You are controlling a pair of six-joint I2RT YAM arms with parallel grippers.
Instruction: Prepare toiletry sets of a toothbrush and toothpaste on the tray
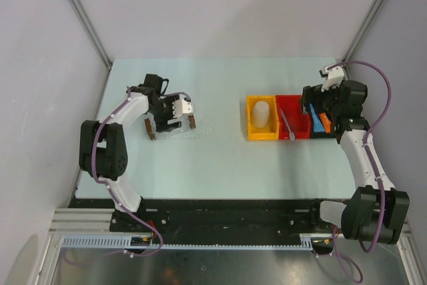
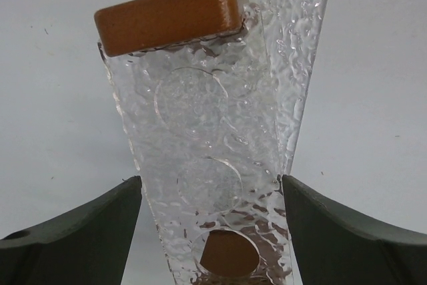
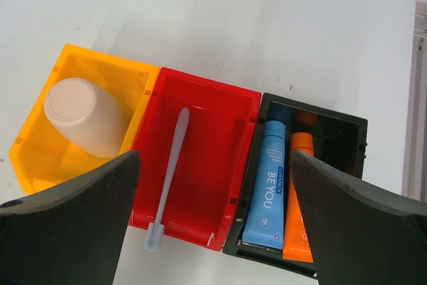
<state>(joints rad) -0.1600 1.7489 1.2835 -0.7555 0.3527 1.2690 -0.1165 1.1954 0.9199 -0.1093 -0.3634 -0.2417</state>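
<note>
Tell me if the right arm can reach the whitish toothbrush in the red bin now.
Probably yes. The thin whitish translucent toothbrush lies uncovered, alone in the red plastic bin, one end over its rim; the right gripper hangs open above it.

Left wrist view: tray [image 2: 220, 131] cut off at top and bottom edges; near wooden block [image 2: 229, 253] only a brown patch, clipped below.
Right wrist view: orange toothpaste tube [image 3: 301, 143] and black bin [image 3: 313, 113] corner partly behind a finger [image 3: 360, 225] of the right gripper [image 3: 215, 161].
</note>
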